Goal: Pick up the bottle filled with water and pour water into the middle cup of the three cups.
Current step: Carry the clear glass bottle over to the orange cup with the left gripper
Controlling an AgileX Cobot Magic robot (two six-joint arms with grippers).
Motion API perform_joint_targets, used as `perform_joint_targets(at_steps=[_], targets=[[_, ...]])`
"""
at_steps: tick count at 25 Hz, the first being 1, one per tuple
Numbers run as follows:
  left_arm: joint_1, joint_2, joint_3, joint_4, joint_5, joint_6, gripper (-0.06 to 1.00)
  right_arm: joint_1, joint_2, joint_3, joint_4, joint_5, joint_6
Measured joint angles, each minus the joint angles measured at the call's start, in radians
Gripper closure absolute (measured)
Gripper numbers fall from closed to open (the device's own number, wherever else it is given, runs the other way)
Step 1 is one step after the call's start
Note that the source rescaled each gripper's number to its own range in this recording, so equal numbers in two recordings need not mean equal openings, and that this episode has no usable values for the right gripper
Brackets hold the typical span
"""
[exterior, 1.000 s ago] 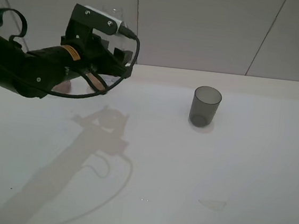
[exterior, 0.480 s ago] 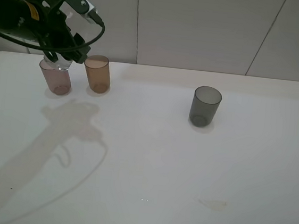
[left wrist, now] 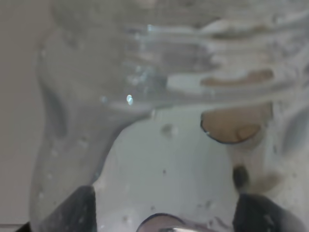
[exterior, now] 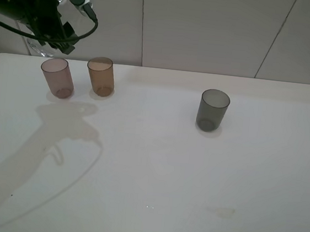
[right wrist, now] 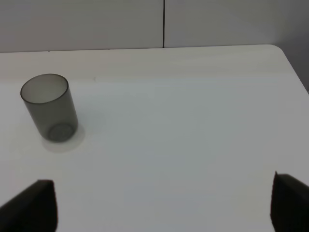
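My left gripper (exterior: 41,40) is shut on the clear bottle (exterior: 32,45) and holds it in the air at the far left, behind and above the pinkish-mauve cup (exterior: 57,77). The amber-brown middle cup (exterior: 101,76) stands just right of the pink one. The smoky grey cup (exterior: 213,110) stands apart at centre right. In the left wrist view the bottle (left wrist: 159,96) fills the frame between the fingertips (left wrist: 72,212). My right gripper (right wrist: 161,208) is open and empty, with the grey cup (right wrist: 49,107) ahead of it. It is out of the exterior view.
The white table (exterior: 155,166) ends at a grey panelled wall (exterior: 208,27) behind the cups. The left arm's shadow (exterior: 46,149) falls across the table's left half. A faint wet mark (exterior: 220,212) lies near the front right.
My left arm has swung up and to the left with the bottle, from in front of the pink and amber cups to behind the pink one. Both cups now show. The grey cup has not moved.
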Motion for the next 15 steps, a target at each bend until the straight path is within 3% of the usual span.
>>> perform_joint_targets(at_steps=[6, 15], targets=[[0.057, 0.0, 0.0, 0.004, -0.001, 0.028, 0.93, 0.0, 0.0, 0.0, 0.0, 0.0, 0.0], [0.119, 0.0, 0.0, 0.087, 0.0, 0.031, 0.93, 0.0, 0.0, 0.0, 0.0, 0.0, 0.0]])
